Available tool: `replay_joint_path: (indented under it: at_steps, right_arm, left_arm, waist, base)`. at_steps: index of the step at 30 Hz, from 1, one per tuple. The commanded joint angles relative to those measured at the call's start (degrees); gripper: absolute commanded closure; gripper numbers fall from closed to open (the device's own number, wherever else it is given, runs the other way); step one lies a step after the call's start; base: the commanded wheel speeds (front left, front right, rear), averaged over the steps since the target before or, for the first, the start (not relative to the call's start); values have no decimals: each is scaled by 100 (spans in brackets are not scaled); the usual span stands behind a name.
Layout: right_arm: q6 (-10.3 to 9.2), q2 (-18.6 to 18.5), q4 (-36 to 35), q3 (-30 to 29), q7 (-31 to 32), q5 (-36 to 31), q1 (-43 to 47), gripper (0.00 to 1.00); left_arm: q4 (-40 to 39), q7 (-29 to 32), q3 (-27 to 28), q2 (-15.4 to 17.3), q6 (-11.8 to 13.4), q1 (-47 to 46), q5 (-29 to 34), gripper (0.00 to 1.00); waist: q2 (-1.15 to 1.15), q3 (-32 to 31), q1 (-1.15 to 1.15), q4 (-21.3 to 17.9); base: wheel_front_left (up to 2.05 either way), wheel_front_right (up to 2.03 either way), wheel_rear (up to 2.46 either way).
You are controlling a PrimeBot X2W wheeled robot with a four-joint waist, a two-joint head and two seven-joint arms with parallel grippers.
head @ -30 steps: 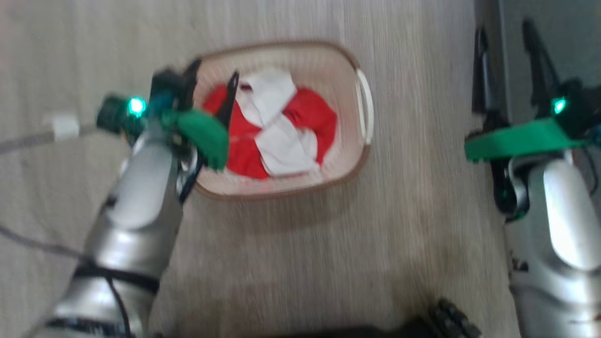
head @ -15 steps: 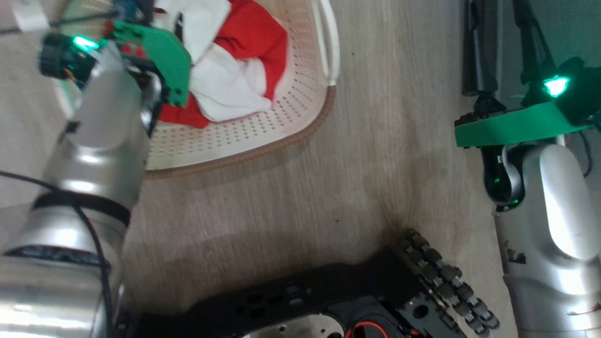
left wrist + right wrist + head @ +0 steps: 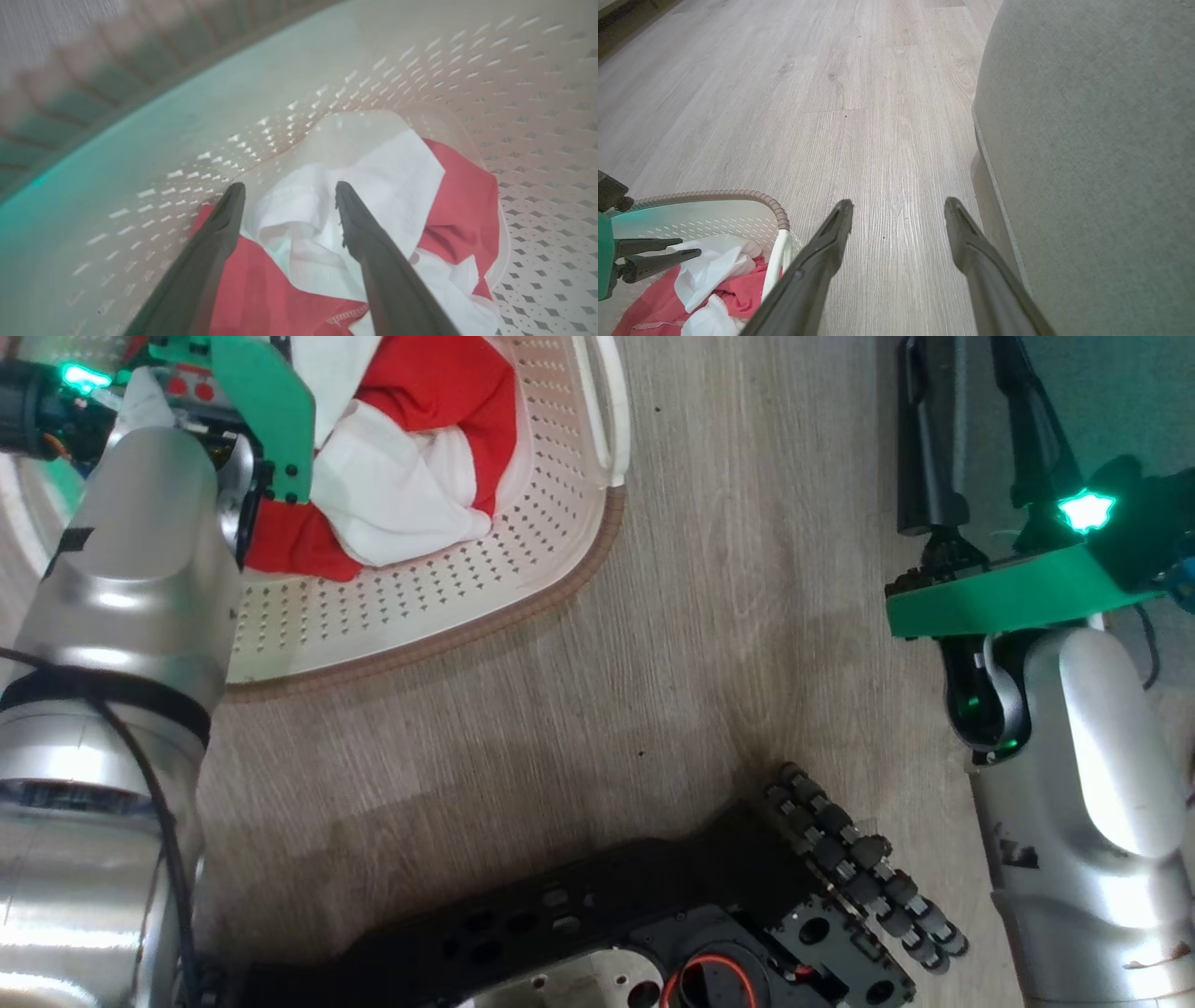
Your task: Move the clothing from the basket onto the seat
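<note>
The left gripper [image 3: 288,186], fingers spread apart, hangs over a white fold of the red clothing [image 3: 455,205]; the clothing lies bunched inside the perforated basket [image 3: 514,84]. The brown rim [image 3: 84,65] shows blurred at upper left.

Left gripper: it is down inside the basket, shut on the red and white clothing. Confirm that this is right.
Not quite: it is not shut. The left wrist view shows the left gripper open, its two fingers spread apart over the clothing with nothing clamped between them. The rest holds: it is down inside the basket.
</note>
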Motion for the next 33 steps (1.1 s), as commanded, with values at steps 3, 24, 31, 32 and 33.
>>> replay_joint_path:
  at_steps: [3, 24, 31, 32, 33]
  right_arm:
    - [-2, -16, -173, 89, -37, 106, 350, 0]
    - [-2, -16, 38, -385, -37, -345, 526, 0]
    - [-2, -16, 149, -806, -37, -895, 754, 0]
    - [-2, -16, 168, -856, -37, -930, 805, 0]
    - [-2, -16, 191, -901, -37, -965, 867, 0]
  left_arm:
    - [33, -44, 17, 222, 47, 2, -56, 0]
    - [169, -704, -285, -234, -484, 384, -294, 100]
    - [-532, -1112, -324, -312, -764, 1294, -945, 100]
    - [-731, -1123, -349, -313, -776, 1457, -1053, 100]
    - [-1011, -1127, -340, -313, -770, 1620, -1143, 100]
  waist:
    - [0, 50, 0, -68]
    - [0, -548, 0, 479]
    - [0, -1799, 0, 1080]
    - [0, -1990, 0, 1163]
    - [0, -2191, 0, 1247]
  base:
    - [0, 0, 0]
    - [0, 0, 0]
    - [0, 0, 0]
    - [0, 0, 0]
    - [0, 0, 0]
